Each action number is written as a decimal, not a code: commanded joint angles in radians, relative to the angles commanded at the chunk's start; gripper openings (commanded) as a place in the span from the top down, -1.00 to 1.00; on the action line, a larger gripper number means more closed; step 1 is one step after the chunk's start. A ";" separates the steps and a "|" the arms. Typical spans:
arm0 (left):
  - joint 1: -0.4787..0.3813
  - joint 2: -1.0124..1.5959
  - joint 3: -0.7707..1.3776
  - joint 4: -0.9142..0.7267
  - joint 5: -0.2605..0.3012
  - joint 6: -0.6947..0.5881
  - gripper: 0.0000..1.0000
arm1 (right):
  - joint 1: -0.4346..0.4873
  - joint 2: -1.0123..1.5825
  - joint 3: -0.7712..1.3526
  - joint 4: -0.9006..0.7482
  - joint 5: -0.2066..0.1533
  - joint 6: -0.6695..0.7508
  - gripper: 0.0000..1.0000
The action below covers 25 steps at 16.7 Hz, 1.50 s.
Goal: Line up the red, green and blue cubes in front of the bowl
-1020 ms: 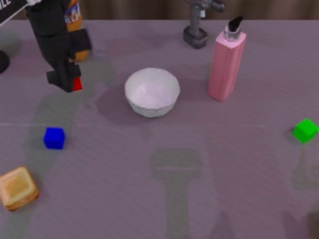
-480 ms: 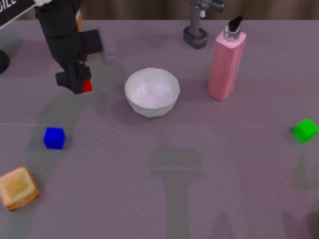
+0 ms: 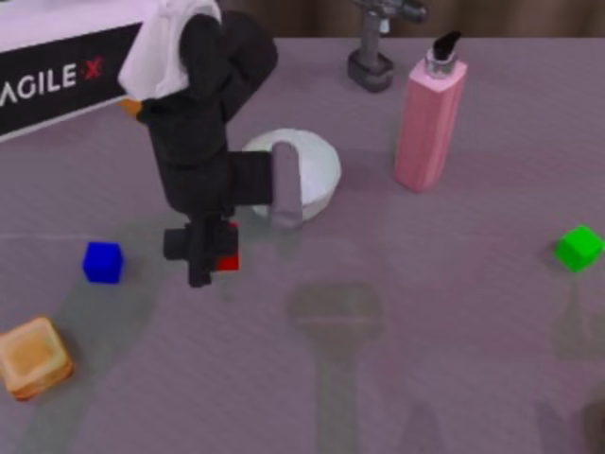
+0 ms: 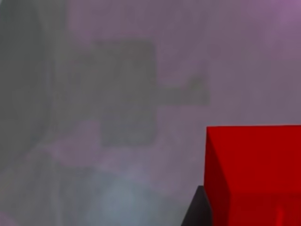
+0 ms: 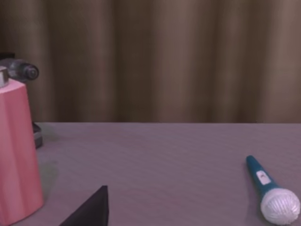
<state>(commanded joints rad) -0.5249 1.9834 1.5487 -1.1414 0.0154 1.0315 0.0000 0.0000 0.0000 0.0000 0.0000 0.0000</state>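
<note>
My left gripper (image 3: 210, 261) is shut on the red cube (image 3: 226, 262) and holds it just in front of the white bowl (image 3: 317, 163), toward the bowl's left side. The left arm covers the bowl's left part. In the left wrist view the red cube (image 4: 257, 172) fills the corner, with a dark fingertip (image 4: 199, 211) against its side. The blue cube (image 3: 102, 262) sits on the table at the left. The green cube (image 3: 579, 248) sits at the far right edge. My right arm is out of the top view; only a dark part of the right gripper (image 5: 92, 211) shows in its wrist view.
A tall pink dispenser bottle (image 3: 429, 118) stands right of the bowl, with a grey tool (image 3: 372, 49) behind it at the back edge. A tan toast block (image 3: 33, 357) lies at the front left. A blue microphone (image 5: 272, 192) lies on the table in the right wrist view.
My left arm has carried the red cube from the back left forward and to the right, to a spot in front of the bowl. The blue and green cubes have not moved.
</note>
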 joint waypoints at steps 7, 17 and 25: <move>-0.036 -0.042 -0.052 0.020 -0.001 -0.004 1.00 | 0.000 0.000 0.000 0.000 0.000 0.000 -1.00; -0.052 0.049 -0.205 0.269 -0.001 -0.015 1.00 | 0.000 0.000 0.000 0.000 0.000 0.000 -1.00; -0.052 0.049 -0.205 0.269 -0.001 -0.015 0.10 | 0.000 0.000 0.000 0.000 0.000 0.000 -1.00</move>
<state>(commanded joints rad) -0.5773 2.0321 1.3440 -0.8726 0.0149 1.0170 0.0000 0.0000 0.0000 0.0000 0.0000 0.0000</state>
